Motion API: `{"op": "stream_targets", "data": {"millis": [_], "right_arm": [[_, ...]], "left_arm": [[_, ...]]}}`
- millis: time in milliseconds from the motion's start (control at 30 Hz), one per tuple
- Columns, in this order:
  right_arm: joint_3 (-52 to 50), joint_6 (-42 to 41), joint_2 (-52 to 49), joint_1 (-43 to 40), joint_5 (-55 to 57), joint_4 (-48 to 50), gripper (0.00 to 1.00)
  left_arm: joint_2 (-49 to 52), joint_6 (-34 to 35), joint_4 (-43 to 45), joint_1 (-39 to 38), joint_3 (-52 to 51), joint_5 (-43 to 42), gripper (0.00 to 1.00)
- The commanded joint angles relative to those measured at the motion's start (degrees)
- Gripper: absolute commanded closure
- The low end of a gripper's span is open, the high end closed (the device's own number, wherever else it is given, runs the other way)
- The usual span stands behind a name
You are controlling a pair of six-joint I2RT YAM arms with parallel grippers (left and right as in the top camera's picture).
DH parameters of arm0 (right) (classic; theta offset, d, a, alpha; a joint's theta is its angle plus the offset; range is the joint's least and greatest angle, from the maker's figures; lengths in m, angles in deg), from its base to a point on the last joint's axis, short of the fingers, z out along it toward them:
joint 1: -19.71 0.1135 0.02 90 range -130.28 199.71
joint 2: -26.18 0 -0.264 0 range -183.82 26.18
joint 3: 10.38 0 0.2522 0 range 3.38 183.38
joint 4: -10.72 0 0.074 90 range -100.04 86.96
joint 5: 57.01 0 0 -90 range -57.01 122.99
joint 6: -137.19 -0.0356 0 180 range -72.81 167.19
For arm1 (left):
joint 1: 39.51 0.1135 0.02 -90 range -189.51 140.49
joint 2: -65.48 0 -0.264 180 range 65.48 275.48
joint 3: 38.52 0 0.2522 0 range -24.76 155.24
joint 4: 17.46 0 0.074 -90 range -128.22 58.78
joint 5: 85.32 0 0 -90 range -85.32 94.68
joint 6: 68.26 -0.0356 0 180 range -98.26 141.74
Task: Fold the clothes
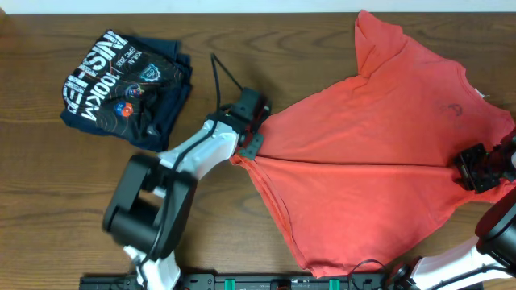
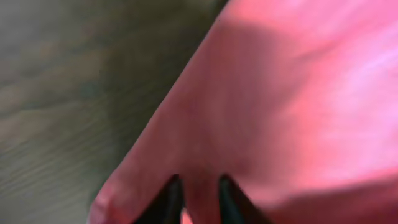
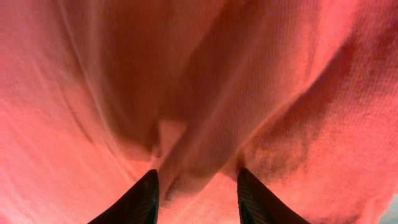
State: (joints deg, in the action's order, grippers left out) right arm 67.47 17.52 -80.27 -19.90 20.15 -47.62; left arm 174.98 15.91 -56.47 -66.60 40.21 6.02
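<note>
T-shirt (image 1: 379, 137), one item. Orange-red knit cotton, short-sleeved, plain side up; only a small dark print shows. Lies spread on the right half of the wooden table (image 1: 242, 32), rumpled and not yet squared. One sleeve points toward the far edge. A straight raised crease runs across the body from its left edge to its right edge, the cloth drawn tight along it. Below the crease the fabric narrows into a wedge reaching the near edge. Wrist views: cloth (image 2: 298, 93) blurred; cloth (image 3: 199, 74) gathered in soft diagonal folds
</note>
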Motion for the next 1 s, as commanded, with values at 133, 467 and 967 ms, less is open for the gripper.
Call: {"op": "stream_targets", "data": {"millis": [133,467,967], "right_arm": [[-0.13,0.17,0.42,0.70,-0.92,0.48,0.60],[-0.13,8.70,0.42,0.70,-10.21,7.19,0.54],[-0.46,-7.26,-0.76,-1.03,18.40,9.27,0.89]], "left_arm": [[5.07,1.86,-4.63,6.01,-1.01,8.92,0.94],[4.90,7.15,-7.21,13.31,-0.94,8.92,0.94],[-9.01,6.99,-11.67,13.42,-0.70,0.22,0.48]]}}
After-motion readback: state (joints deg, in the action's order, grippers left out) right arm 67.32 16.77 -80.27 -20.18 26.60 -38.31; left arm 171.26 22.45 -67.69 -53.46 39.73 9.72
